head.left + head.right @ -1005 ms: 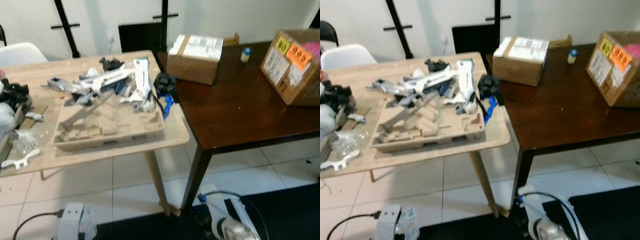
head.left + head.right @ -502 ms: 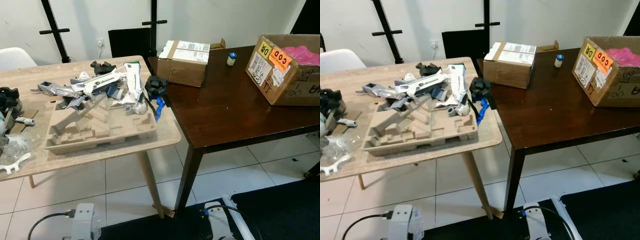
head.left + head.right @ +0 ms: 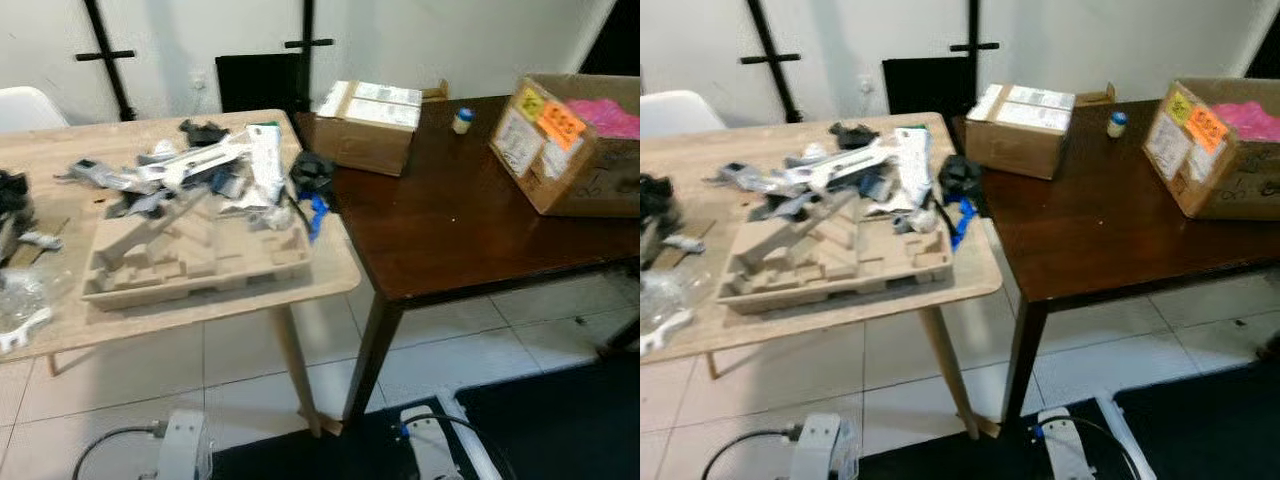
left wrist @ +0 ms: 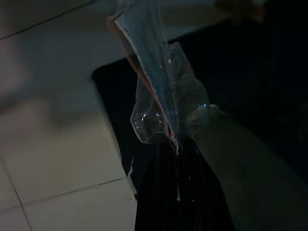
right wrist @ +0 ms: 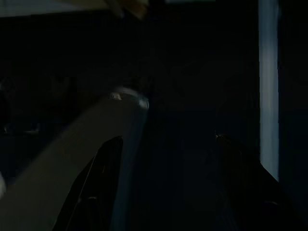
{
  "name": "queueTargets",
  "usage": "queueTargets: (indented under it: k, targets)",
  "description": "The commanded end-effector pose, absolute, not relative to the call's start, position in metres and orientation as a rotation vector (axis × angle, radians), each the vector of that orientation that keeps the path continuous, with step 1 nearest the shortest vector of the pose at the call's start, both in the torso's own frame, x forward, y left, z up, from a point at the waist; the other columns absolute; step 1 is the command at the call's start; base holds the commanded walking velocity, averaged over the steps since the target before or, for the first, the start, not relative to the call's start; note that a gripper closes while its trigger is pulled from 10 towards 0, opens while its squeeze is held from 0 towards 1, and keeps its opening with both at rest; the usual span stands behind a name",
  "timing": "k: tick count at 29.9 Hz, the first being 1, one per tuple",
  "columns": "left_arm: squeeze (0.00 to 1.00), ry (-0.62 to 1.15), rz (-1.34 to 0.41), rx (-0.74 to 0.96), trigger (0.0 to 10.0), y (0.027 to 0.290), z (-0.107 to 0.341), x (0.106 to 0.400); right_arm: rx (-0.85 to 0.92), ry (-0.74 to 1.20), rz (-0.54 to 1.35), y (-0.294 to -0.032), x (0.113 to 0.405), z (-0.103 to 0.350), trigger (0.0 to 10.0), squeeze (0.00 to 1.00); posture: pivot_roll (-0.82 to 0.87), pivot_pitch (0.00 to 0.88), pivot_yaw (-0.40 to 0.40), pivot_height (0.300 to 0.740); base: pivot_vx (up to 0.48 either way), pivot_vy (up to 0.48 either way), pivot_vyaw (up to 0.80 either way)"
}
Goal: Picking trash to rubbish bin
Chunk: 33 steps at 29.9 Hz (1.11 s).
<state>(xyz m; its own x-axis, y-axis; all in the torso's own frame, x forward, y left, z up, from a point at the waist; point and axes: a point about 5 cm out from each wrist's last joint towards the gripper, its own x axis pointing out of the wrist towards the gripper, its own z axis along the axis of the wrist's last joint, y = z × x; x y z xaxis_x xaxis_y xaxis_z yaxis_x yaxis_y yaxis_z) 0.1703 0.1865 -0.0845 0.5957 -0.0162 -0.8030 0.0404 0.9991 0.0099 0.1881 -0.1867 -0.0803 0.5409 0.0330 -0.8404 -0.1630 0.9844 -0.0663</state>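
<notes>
The left pincer (image 4: 175, 144) was clamped on a clear plastic bag (image 4: 159, 101) above the tiled floor (image 4: 57, 159). The right pincer's (image 5: 166, 192) fingers stood apart. The moulded pulp tray (image 3: 190, 255) lay on the light bench (image 3: 330, 270) at 10 o'clock.

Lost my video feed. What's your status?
Left gripper shut on clear plastic bag, held low over the floor. Right gripper idle, dark. No bin in sight; two tables ahead.

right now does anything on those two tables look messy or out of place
Yes. The light wooden table carries a jumbled heap of parts and wrappers spilling over a moulded cardboard tray, which sits close to the front edge. The dark table is tidier: two boxes and a small bottle.
</notes>
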Motion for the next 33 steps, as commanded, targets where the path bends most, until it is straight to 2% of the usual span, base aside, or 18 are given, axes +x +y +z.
queueTargets:
  k: [1,17,27,33]
  targets:
    - [0.0,0.928,-0.049,0.041,10.0,0.188,-0.085,0.168,-0.112,1.023,0.099,-0.187,0.179,-0.085,10.0,0.0,-0.01,0.133,-0.003,0.74,0.0,0.0,-0.8]
    - [0.0,0.905,-0.083,0.053,10.0,0.187,-0.083,0.173,-0.05,1.038,0.081,-0.185,0.171,-0.089,10.0,0.0,-0.02,0.139,0.017,0.74,0.0,0.0,-0.8]
    - [0.0,0.87,-0.06,-0.01,10.0,0.185,-0.08,0.179,-0.066,1.035,0.114,-0.187,0.171,-0.088,10.0,0.0,-0.03,0.132,0.016,0.74,0.0,0.0,-0.8]
    - [0.0,0.856,-0.072,-0.021,10.0,0.184,-0.078,0.182,-0.129,1.027,0.173,-0.183,0.174,-0.088,10.0,0.0,-0.03,0.127,0.016,0.74,0.0,0.0,-0.09]
